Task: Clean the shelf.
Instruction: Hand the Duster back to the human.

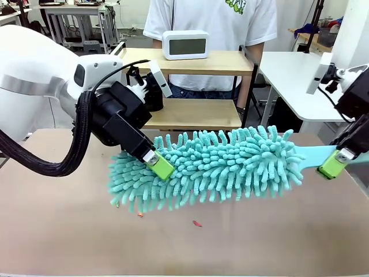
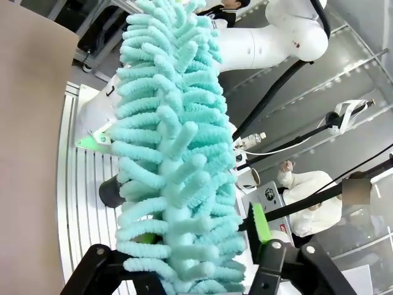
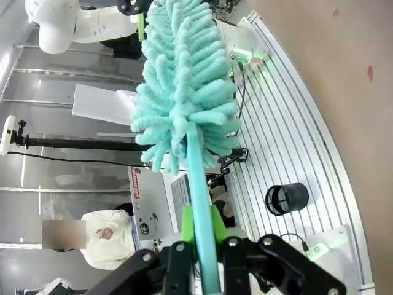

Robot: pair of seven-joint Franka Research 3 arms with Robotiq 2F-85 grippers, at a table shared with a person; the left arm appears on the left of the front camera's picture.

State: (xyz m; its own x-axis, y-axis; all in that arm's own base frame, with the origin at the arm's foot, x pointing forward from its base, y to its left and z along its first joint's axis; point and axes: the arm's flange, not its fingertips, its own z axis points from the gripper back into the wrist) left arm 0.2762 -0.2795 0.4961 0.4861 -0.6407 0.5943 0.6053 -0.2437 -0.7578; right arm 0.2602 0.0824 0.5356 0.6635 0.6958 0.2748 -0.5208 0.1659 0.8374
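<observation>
The left gripper, black with green pads, has its jaws set around the fluffy end of a teal chenille duster held level above the brown tabletop, though whether they actually press the fibres I cannot tell. Behind the duster, at the far edge by a person in a white shirt, stands the shelf, a two-tier light wooden rack in a thin black frame, with a white digital clock on its top board. At the right, the right gripper is clamped on the duster's flat teal handle.
</observation>
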